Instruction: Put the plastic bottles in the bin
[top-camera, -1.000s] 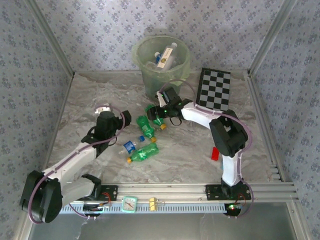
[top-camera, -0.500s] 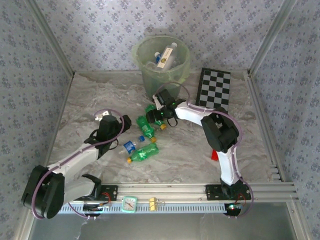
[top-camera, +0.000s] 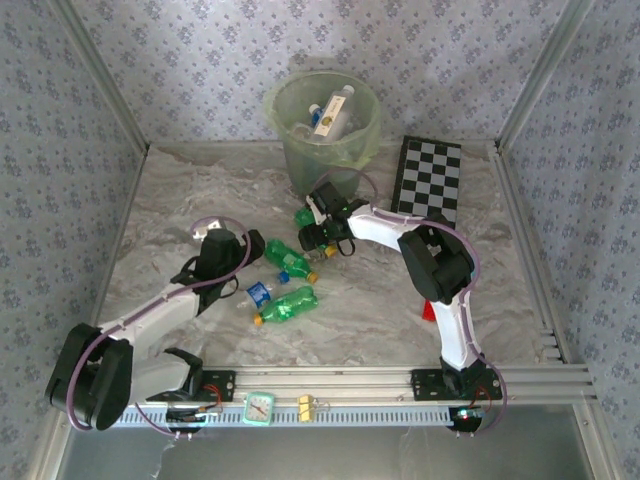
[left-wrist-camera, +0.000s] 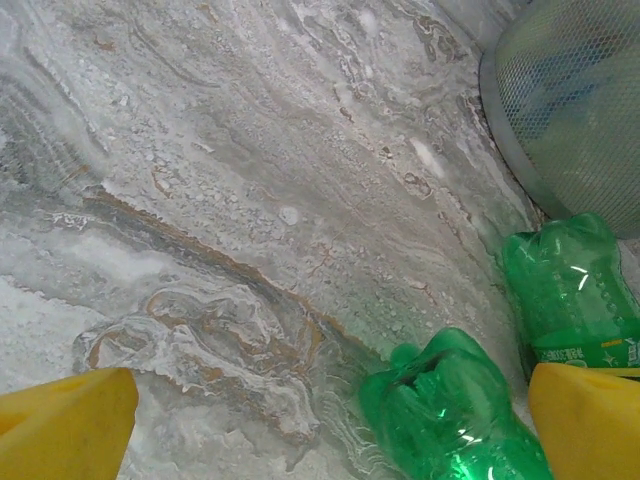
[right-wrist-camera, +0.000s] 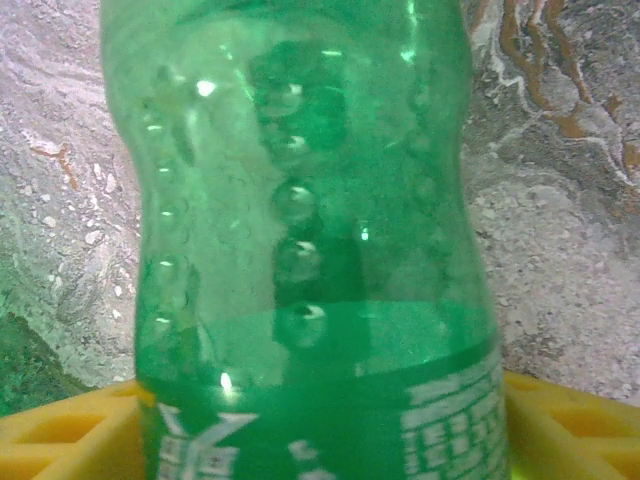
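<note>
Currently low over the marbled surface (top-camera: 170, 200), just in front of the bin (top-camera: 295, 160): right tool (top-camera: 316, 236). Yellow fingers (right-wrist-camera: 60, 440) either side of a green bottle (right-wrist-camera: 300, 250) lying on the surface, flush with its outline at both edges; cannot tell whether squeezing it or only straddling it. Left tool (top-camera: 246, 250) spread wide, gripping nothing, low over the surface left of centre; left fingertips (left-wrist-camera: 60, 425) far apart at the bottom corners of the wrist view. Second green bottle (top-camera: 287, 258), orange cap, lying just beside the left tool, base toward it. Third green bottle (top-camera: 288, 304), yellow cap, nearer the arm bases, with a small clear bottle (top-camera: 258, 293), blue cap, touching or almost touching it. Several bottles already inside the bin, one pale bottle (top-camera: 332, 112) uppermost. Chequered board (top-camera: 430, 180) right of the bin; red block (top-camera: 430, 310) partly hidden behind the right arm.
</note>
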